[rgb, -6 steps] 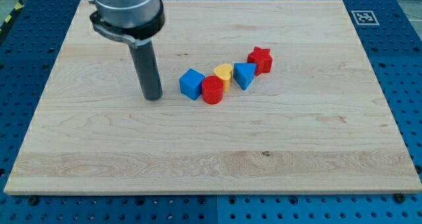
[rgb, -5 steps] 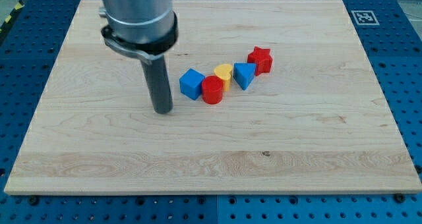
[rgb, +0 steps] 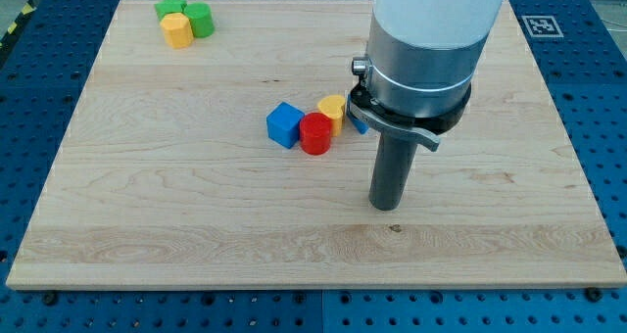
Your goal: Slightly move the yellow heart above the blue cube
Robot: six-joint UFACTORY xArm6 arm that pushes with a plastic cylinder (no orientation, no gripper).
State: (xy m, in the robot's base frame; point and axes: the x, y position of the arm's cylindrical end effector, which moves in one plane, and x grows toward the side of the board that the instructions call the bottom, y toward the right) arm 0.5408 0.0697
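Observation:
The yellow heart point(rgb: 332, 109) sits mid-board, touching the red cylinder point(rgb: 315, 134) below-left of it. The blue cube point(rgb: 284, 124) lies just left of the red cylinder and lower-left of the heart. My tip point(rgb: 386, 207) rests on the board to the lower right of this cluster, well clear of the heart. The arm's body hides most of the blue triangular block point(rgb: 357, 125) and all of the red star.
At the board's top left stand a yellow block point(rgb: 177, 29), a green star-like block point(rgb: 170, 8) and a green cylinder point(rgb: 200, 20), bunched together. A black-and-white marker point(rgb: 540, 25) sits at the board's top right corner.
My tip has moved from left of the blue cube, around below the cluster, to its lower right. The arm now covers the red star and most of the blue triangle. The blocks have not moved.

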